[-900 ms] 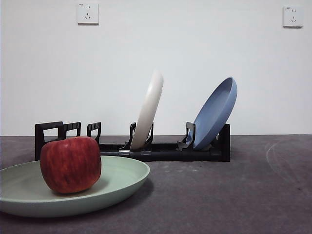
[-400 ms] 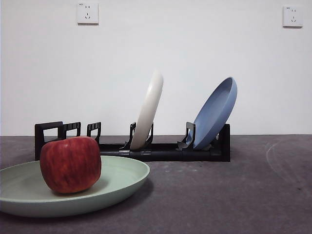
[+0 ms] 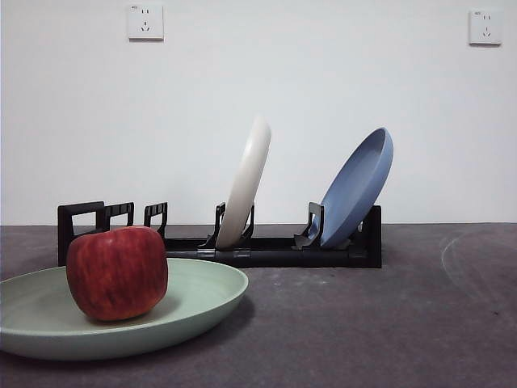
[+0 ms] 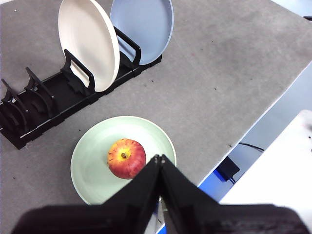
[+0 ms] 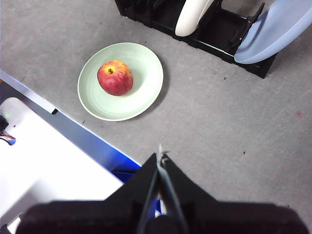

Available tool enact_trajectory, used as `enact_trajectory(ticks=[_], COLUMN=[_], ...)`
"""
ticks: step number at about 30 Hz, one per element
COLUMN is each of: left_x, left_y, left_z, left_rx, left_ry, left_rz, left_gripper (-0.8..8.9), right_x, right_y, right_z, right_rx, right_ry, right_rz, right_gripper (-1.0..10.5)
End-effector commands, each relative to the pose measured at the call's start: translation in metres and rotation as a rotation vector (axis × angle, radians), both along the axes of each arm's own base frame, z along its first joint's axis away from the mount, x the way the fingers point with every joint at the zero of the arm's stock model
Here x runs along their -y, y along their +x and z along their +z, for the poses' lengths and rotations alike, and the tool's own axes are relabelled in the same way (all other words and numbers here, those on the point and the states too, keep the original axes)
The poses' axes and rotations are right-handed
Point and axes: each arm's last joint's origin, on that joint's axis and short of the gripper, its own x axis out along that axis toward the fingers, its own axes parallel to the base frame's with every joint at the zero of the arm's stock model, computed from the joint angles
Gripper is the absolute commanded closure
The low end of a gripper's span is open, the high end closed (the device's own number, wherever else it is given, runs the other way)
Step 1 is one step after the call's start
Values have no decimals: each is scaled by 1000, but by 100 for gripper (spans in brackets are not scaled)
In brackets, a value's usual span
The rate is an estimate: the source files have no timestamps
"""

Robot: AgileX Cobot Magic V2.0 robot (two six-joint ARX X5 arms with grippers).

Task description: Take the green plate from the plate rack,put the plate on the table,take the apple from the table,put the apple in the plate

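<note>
Front view is showing the apple (image 3: 117, 272) sitting in the green plate (image 3: 206, 297) on the table (image 3: 388, 323), just before the plate rack (image 3: 266, 250), which is holding a cream plate (image 3: 246, 184) and a blue plate (image 3: 355, 187). I am holding my left gripper (image 4: 160, 158) and right gripper (image 5: 160, 155) pressed closed, empty, high above.

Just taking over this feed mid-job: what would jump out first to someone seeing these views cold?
The red apple sits in the green plate, which lies flat on the table in front of the plate rack. Two plates stand tilted in the rack's slots, a cream-white plate and a blue plate. The left gripper and right gripper are both shut and hold nothing, up above the table.
</note>
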Motion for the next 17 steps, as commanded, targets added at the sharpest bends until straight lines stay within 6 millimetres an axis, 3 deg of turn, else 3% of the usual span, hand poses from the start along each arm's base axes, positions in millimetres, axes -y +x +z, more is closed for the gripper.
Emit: enact_trajectory(ticks=[1, 9, 13, 17], left_x=[3, 3, -10, -29], left_y=[2, 8, 11, 15], left_z=[-1, -2, 1, 15], left_rx=[-9, -12, -13, 112], left_ry=[7, 16, -36, -182], left_rz=[3, 56, 159, 349], left_gripper=[817, 817, 817, 817], right_x=[0, 0, 0, 0], right_y=[-1, -1, -1, -1], right_z=[-4, -4, -4, -4], right_rx=[-23, -24, -24, -24], right_ry=[-20, -20, -21, -21], right_rz=[-5, -5, -5, -5], right_gripper=[947, 947, 947, 947])
